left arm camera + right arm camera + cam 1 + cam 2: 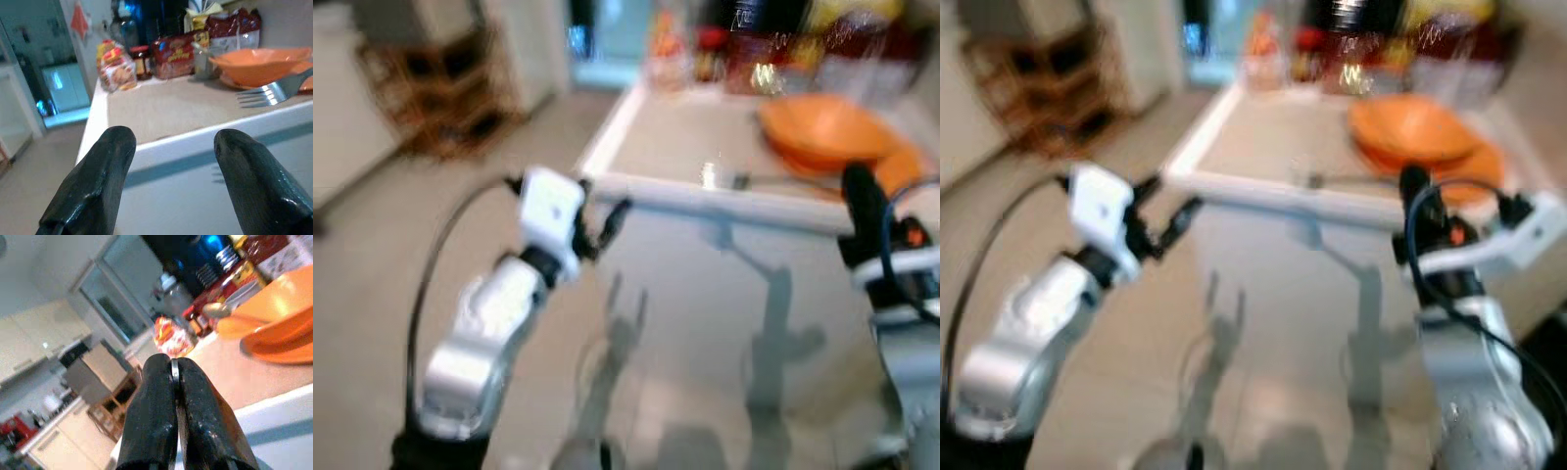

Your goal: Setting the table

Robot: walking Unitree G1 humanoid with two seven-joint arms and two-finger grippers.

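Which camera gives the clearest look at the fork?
The left wrist view: the fork is held up, sharp, in front of the orange bowl, tines plain to see. Both eye views are blurred, showing just a faint glint near the table edge. The right wrist view gives no clear fork.

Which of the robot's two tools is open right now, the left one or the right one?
The left tool: its two black fingers stand wide apart before the table edge. The right tool has its fingers pressed together on a thin metal edge.
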